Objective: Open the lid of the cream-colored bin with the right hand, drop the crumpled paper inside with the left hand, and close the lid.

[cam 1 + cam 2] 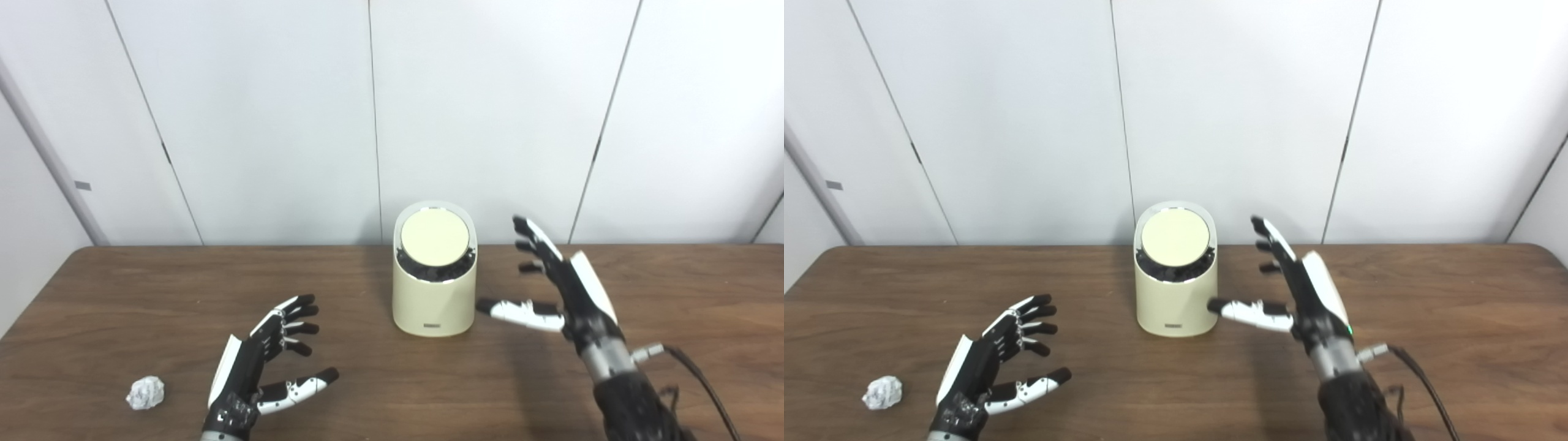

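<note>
Two hands up, both empty with fingers spread. Cream-colored bin stands upright on the wooden surface, near its far edge by the wall, lid shut and tilted toward the camera. Right hand hovers just right of the bin, palm facing it, thumb stretched toward the bin's lower side; contact unclear, a gap shows in the left eye view. Likely staged there to reach the lid, which is not yet opened. Left hand sits nearer the camera and left of the bin, palm turned inward, released, grasping nothing. Crumpled paper lies on the surface far left of the bin, just left of the left hand, untouched. Pickup not yet begun.
</note>
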